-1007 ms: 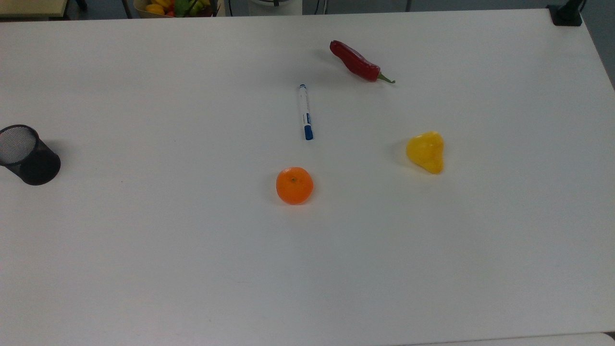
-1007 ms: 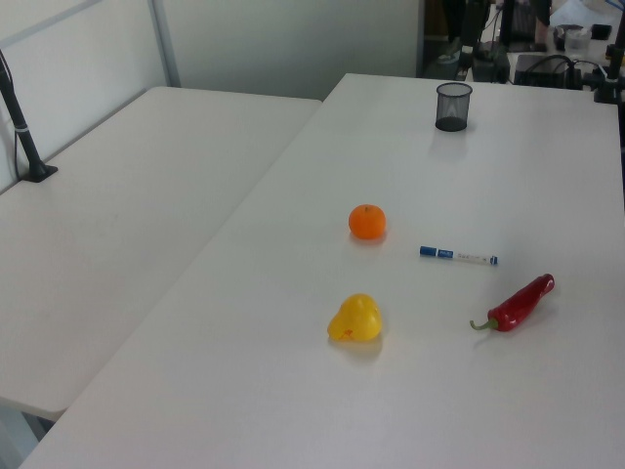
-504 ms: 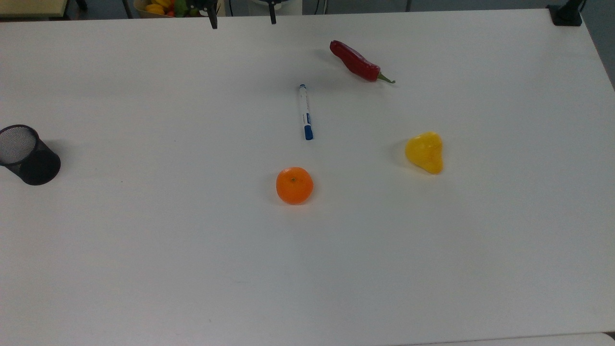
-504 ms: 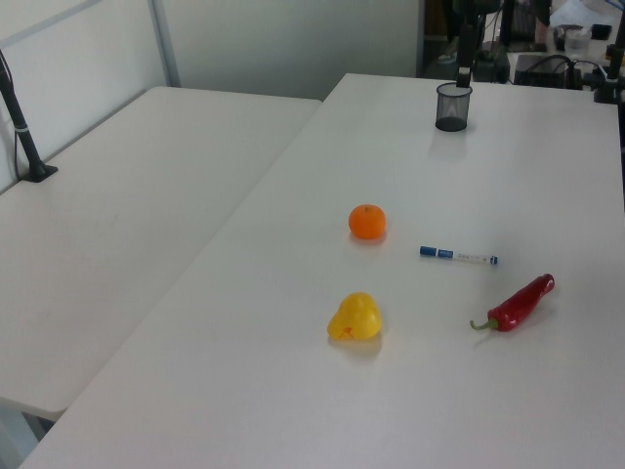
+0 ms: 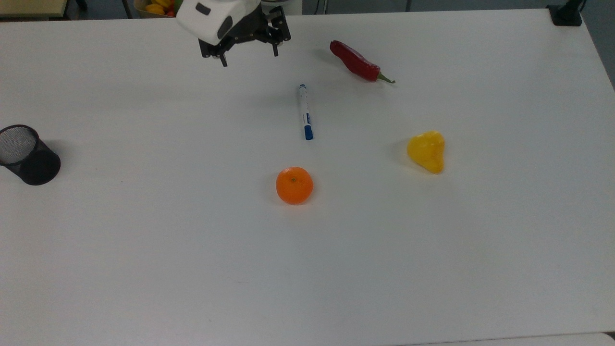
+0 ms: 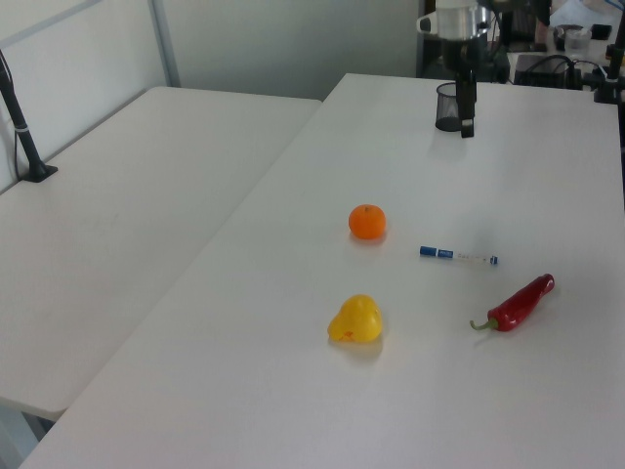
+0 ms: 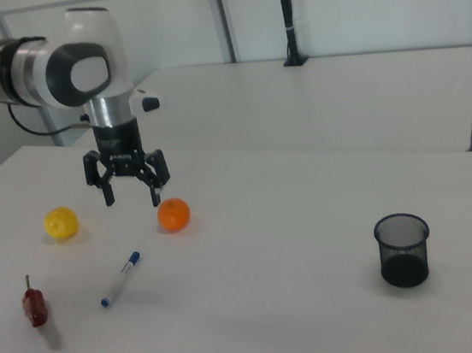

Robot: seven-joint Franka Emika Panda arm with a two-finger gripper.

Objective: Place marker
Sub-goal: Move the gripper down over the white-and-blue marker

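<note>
We see the gripper hanging above the white table, fingers spread apart w/ nothing between them. The marker lies flat, well apart from the gripper, down and to the top view's right of it. Beyond the marker, farther from the gripper: an orange. A red chili sits to the gripper's right in the top view; a black mesh cup well off to its lower left.

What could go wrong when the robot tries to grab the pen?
The marker is thin and lies flat on the table, so the open pincer, high above it, might press into the tabletop or just roll it away. The cup stands far off at the top view's left, so a weak grip could drop it on the way.
</note>
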